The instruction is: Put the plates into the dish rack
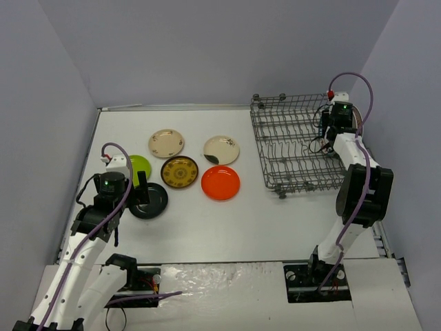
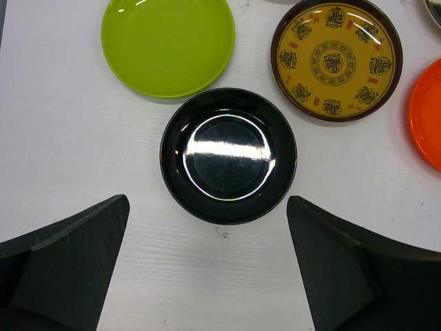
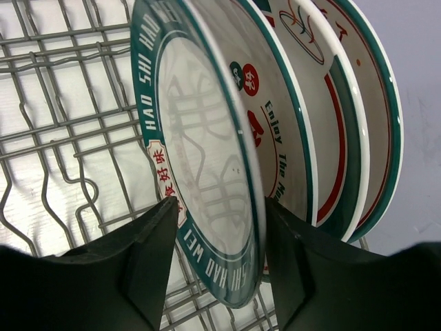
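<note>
The grey wire dish rack [image 1: 289, 148] stands at the back right. In the right wrist view a large white plate with a green lettered rim [image 3: 200, 138] stands on edge in the rack [image 3: 62, 131]. My right gripper [image 3: 220, 204] is opening around its lower rim, one finger on each side. More green- and red-rimmed plates [image 3: 344, 103] stand upright behind it. My left gripper [image 2: 207, 201] is open and empty, high above the table near a black plate [image 2: 228, 154]. A lime-green plate [image 2: 167, 43], a brown-and-yellow plate [image 2: 335, 56] and an orange plate [image 2: 428, 114] lie beyond.
Two cream plates [image 1: 166, 143] [image 1: 221, 149] lie flat at the back of the group on the white table. The right arm [image 1: 362, 186] reaches over the rack's right side. Purple walls close in the table on three sides.
</note>
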Available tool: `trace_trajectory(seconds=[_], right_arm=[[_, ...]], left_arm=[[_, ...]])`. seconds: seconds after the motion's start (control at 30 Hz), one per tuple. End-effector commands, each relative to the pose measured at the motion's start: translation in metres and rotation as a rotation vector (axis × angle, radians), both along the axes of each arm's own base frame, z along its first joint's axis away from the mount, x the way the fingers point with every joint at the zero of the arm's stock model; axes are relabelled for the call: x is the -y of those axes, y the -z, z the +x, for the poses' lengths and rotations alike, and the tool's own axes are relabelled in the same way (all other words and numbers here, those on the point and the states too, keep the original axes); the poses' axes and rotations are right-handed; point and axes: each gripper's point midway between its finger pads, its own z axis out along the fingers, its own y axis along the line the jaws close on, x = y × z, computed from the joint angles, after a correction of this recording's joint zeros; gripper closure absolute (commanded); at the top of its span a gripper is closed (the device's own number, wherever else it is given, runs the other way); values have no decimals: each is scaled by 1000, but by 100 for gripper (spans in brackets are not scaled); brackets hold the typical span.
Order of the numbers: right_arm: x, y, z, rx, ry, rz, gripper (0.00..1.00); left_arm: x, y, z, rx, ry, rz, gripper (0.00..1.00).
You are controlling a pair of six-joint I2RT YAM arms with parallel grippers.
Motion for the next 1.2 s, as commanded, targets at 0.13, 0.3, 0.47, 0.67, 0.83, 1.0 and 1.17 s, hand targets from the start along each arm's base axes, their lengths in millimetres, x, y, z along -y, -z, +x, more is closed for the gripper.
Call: trace_trajectory(seconds=[0.13,0.3,0.47,0.67,0.83,1.0,1.17], right_arm=[[-5,-74,-2,198,5,2,45],[-14,-117,-17,285,4,12,31],[-28,-156,-41,363,-5,45,16],[-78,-211,-83,548,-108,273,6],[-169,-210,-112,555,-332,537,5],[-258,-189,-153,449,-564,802,3],[-298,-159,-199,348,-689,937,1]], left_arm=[[1,-24,13,86,3,-12,3],[2,-25,13,88,5,-18,3],[3,-26,11,90,-1,-29,3],[4,-25,8,84,-44,-83,3],[6,-19,4,40,-153,-190,3],[5,6,-6,-61,-318,-290,3],[3,36,-16,-79,-482,-408,3]])
